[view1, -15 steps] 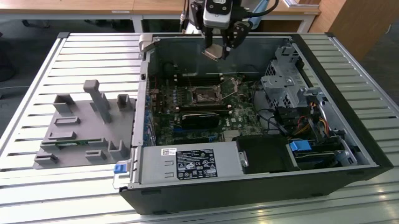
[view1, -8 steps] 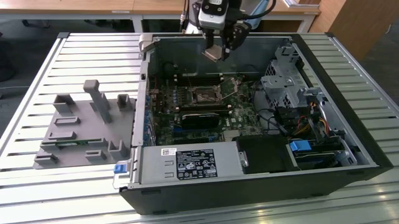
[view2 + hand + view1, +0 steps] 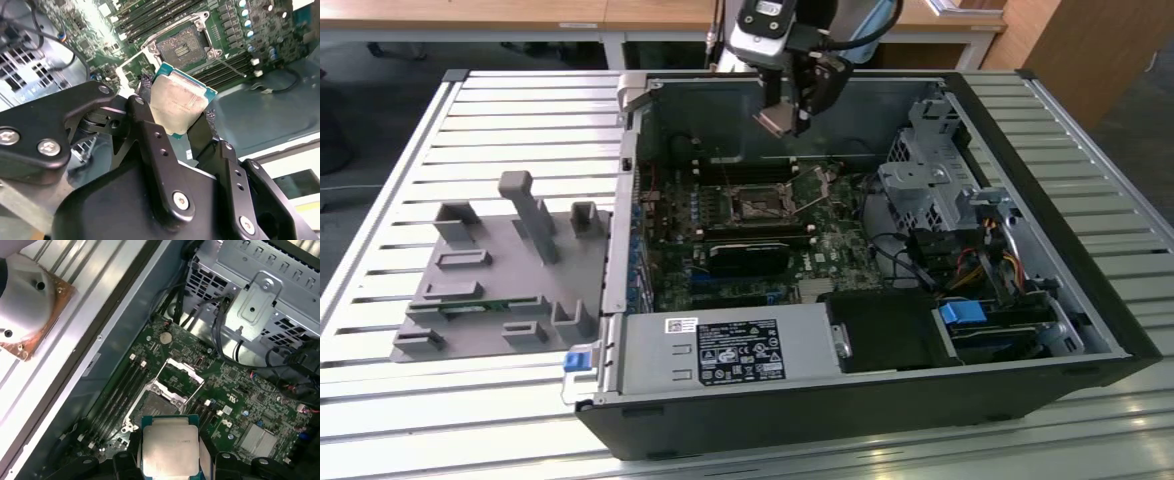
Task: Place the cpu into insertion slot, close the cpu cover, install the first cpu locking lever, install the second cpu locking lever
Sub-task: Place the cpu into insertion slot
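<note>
Fingers (image 3: 151, 135) clamped on opposite edges of the cpu (image 3: 177, 100), its pale metal face showing in both wrist views. The cpu (image 3: 778, 120) is held in the air above the insertion slot (image 3: 182, 45), apart from it; the slot's dark centre lies exposed. Both are inside the open computer case (image 3: 1067, 290). The power supply (image 3: 720, 350) bears a printed label (image 3: 738, 352), text not legible. The case stands on a slatted desk (image 3: 494, 130).
</note>
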Action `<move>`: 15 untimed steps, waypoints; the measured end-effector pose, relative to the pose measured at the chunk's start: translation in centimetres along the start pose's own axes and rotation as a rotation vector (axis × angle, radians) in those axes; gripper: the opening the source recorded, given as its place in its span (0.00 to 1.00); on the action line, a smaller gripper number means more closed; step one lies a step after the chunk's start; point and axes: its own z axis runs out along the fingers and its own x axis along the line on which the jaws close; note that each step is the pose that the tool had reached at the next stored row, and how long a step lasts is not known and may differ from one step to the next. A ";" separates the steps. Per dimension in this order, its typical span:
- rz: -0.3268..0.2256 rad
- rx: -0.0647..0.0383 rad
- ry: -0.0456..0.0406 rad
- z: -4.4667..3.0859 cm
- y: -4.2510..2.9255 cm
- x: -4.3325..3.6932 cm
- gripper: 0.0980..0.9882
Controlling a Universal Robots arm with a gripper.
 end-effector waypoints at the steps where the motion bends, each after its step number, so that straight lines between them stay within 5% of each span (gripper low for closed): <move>1: 0.018 0.000 -0.0016 0.08 -0.01 0.00 0.50; 15: 0.272 -0.005 -0.0247 1.19 -0.11 -0.02 0.50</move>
